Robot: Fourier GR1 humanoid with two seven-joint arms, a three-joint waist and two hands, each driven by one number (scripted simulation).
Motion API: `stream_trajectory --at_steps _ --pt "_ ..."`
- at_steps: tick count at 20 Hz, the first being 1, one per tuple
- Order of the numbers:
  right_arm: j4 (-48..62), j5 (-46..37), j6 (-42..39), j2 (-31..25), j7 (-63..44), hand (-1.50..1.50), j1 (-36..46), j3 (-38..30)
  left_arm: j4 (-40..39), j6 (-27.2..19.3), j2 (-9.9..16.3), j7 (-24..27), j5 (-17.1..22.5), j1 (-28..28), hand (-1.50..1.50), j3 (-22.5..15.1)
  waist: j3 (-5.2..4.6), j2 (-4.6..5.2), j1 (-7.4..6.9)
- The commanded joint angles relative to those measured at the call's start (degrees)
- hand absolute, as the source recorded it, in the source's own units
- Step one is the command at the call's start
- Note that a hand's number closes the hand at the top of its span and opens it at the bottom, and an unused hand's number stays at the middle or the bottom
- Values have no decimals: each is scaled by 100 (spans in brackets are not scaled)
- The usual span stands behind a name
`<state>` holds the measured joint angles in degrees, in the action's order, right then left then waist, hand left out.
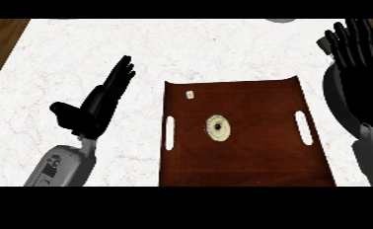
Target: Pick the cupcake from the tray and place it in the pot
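Cupcake (pixel 218 127) on tray (pixel 247 164); left hand (pixel 98 102) open beside.

A white marble-patterned counter (pixel 218 50) with faint grey veining fills most of the view. At the far left, a strip of brown wood (pixel 9 35) shows beyond its edge. A dark brown wooden tray (pixel 247 149) lies flat on the counter, right of centre, with a pale slot handle cut into each side. To the tray's right, partly hidden at the view's edge, a dark round pot (pixel 336 99) sits on the counter. A small grey object (pixel 280 20) is cut off at the top edge.
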<state>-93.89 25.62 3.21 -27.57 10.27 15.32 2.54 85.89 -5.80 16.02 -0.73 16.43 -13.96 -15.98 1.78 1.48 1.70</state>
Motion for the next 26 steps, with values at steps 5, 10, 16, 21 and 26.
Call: stream_trajectory --at_steps 5,10,16,21,26 --pt "1023 -975 873 190 90 150 50 45 59 -931 567 -470 -237 -324 0 1133 -174 -135 -359" --pt "1594 -2685 2222 339 518 -150 -698 548 206 -878 617 -462 -48 240 0 1288 -173 -140 -321" --pt "977 -2945 2060 761 1204 -150 -769 779 648 -830 521 -612 -185 635 0 1408 -178 -158 -199" --pt "-593 -3287 1401 -63 -789 -150 -1026 1193 644 -1178 421 -1010 -432 269 0 1413 -186 -167 -136" --pt "-804 -3486 237 -865 -2293 -150 -541 1729 835 -1162 379 -1076 -430 353 0 1301 -198 -179 -204"
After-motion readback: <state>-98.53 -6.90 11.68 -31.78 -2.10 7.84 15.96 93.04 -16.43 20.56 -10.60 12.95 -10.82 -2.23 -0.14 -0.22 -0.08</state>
